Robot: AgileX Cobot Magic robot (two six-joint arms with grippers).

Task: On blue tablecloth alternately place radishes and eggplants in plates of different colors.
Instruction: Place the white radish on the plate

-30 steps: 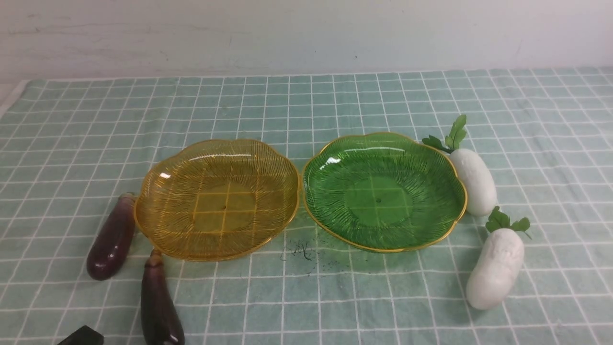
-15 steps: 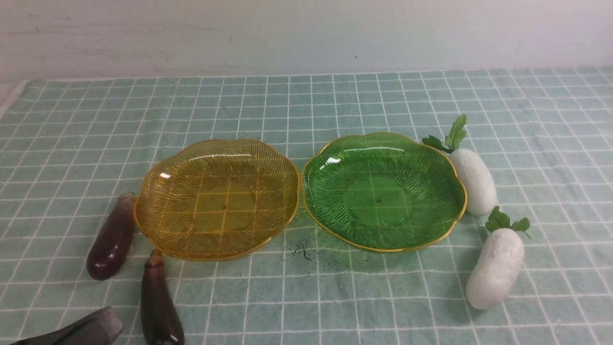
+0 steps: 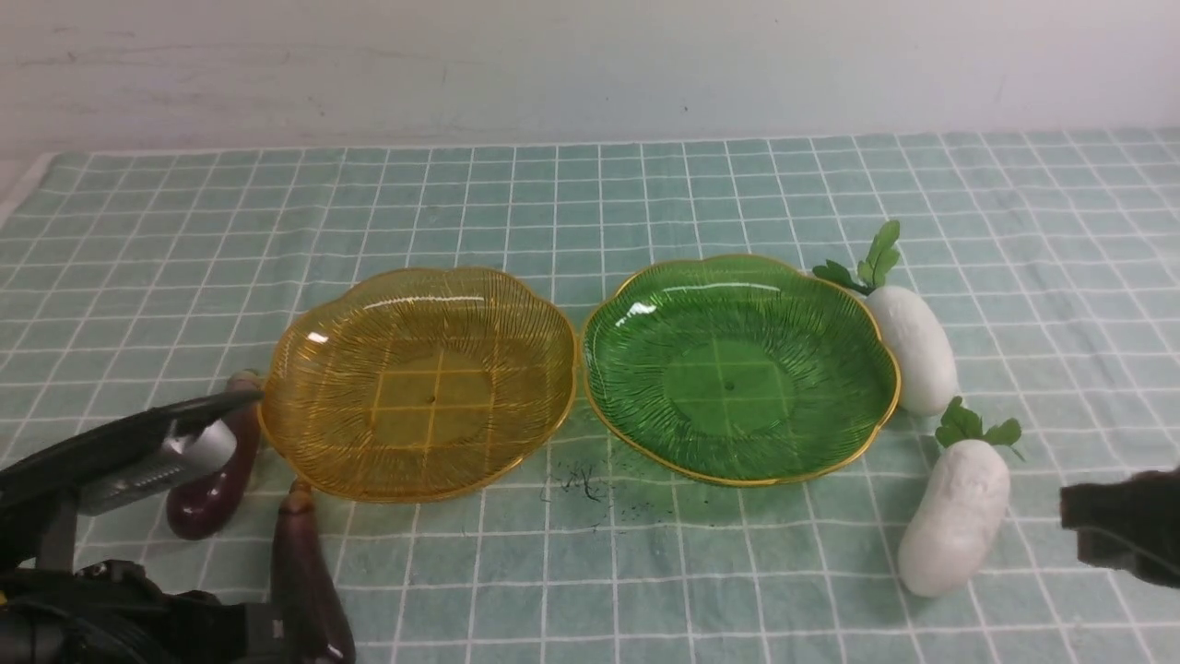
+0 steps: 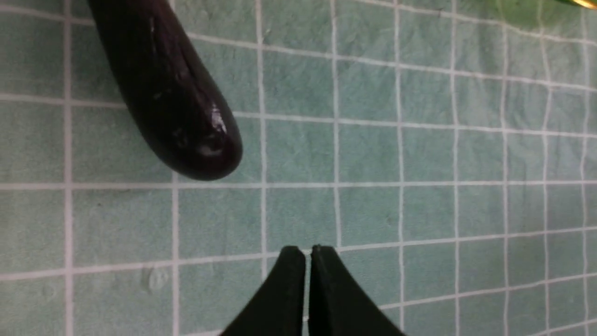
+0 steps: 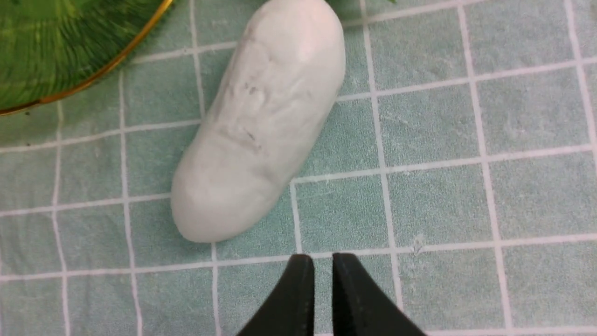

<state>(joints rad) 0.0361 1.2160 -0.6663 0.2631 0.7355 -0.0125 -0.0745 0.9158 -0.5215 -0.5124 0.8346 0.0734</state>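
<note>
While both plates are sitting empty side by side at the middle of the blue tablecloth (image 3: 590,203), the yellow plate (image 3: 419,387) is lying left of the green plate (image 3: 737,369). Toward the cloth's front left corner, one eggplant (image 3: 198,512) and a nearer eggplant (image 3: 304,572) are resting just beside the yellow rim. Toward the right edge, one radish (image 3: 913,346) is leaning against the green rim and a nearer radish (image 3: 954,521) is lying close by. The left gripper (image 4: 303,249) is hovering closed and empty near an eggplant's rounded end. The right gripper (image 5: 318,256) is hovering by the nearer radish, jaws slightly parted and empty.
</note>
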